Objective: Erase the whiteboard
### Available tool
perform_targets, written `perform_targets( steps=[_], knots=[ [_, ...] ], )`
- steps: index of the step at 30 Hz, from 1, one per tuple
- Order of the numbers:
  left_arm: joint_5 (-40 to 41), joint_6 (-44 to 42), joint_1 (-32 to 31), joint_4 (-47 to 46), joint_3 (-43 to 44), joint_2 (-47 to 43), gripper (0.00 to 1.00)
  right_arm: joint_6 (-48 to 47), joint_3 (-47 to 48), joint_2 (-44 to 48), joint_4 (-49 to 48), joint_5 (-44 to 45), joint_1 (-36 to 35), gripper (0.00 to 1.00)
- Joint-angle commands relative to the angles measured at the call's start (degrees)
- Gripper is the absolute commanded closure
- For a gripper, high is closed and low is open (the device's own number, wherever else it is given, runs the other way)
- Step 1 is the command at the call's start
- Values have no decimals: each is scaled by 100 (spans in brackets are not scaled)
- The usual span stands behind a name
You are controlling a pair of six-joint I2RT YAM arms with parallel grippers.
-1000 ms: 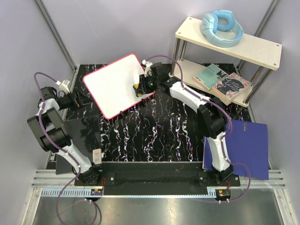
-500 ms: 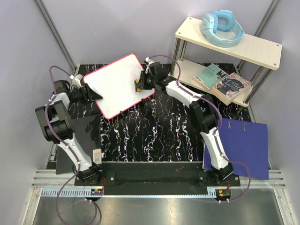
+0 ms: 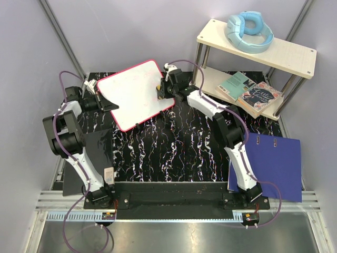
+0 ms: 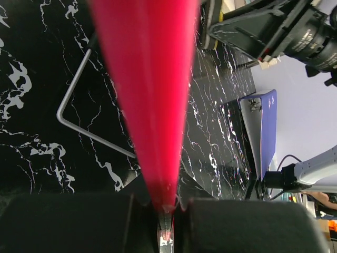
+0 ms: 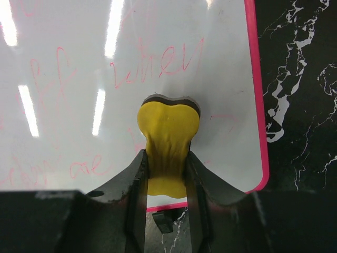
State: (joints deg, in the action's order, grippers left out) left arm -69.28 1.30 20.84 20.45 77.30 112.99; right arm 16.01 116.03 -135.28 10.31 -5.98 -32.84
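Note:
The whiteboard (image 3: 131, 97), white with a red-pink rim, lies tilted at the back left of the table. Faint pink writing shows on the whiteboard (image 5: 158, 47) in the right wrist view. My left gripper (image 3: 105, 103) is shut on its left edge; in the left wrist view the red rim (image 4: 150, 105) runs down between the closed fingers of that gripper (image 4: 167, 213). My right gripper (image 3: 160, 90) is shut on a yellow eraser (image 5: 168, 132), which is pressed on the board close to its right edge. In that view the right gripper (image 5: 167, 166) squeezes the eraser's middle.
A two-level shelf (image 3: 295, 55) at the back right carries light-blue headphones (image 3: 249, 30) and books (image 3: 250, 92). A blue folder (image 3: 276, 168) lies at the right, a black flat panel (image 3: 84, 158) at the left. A bent metal wire (image 4: 79, 124) lies under the board.
My left gripper moved right to the board's left edge and shut on the rim. The board turned a little. The right gripper stayed on the board with the eraser.

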Motion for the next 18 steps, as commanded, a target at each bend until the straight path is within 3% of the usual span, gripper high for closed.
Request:
perform_targets(
  steps=[1, 13, 18],
  knots=[
    [1663, -850, 8, -76, 49, 92, 100, -388, 254, -296, -152, 53, 32, 100],
    [1926, -1290, -98, 179, 14, -49, 100, -773, 349, -675, -240, 185, -231, 100],
    [2006, -1255, -133, 196, -30, -49, 100, -1117, 1034, -1113, 645, 141, -872, 100]
  ],
)
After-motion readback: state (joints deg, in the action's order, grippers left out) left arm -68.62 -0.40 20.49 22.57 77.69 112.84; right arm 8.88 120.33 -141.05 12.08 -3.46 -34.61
